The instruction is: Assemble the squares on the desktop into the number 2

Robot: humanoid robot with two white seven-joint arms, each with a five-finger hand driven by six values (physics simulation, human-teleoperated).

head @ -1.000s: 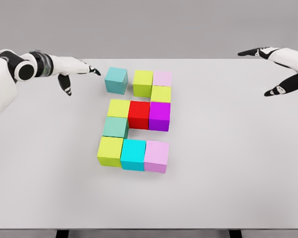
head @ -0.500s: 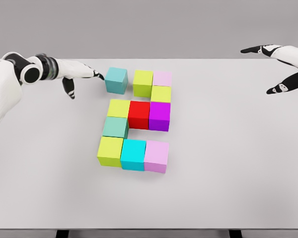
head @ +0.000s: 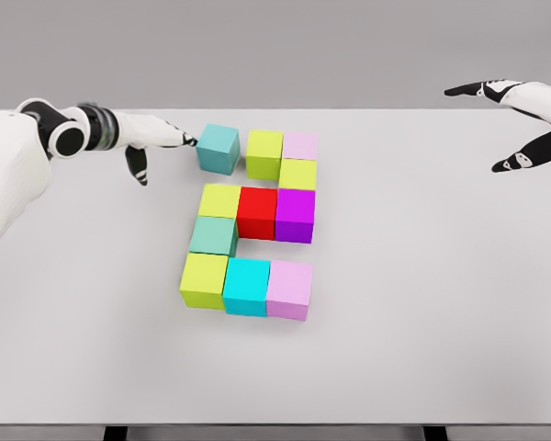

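Head view: teal cube [head: 219, 149] touching left robot hand [head: 153, 140] fingertips.

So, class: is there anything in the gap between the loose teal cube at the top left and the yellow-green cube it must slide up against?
Nothing visible. The teal cube and the yellow-green cube are separated only by a narrow strip of bare table. The left hand has its fingertips at the teal cube's left side, on the side away from that gap.

head view: sitting above the near edge, looking down and forward | taking in the whole white table [head: 422, 303] up to the grey wall [head: 275, 46] | medium range | standing as the only view, sharing nothing
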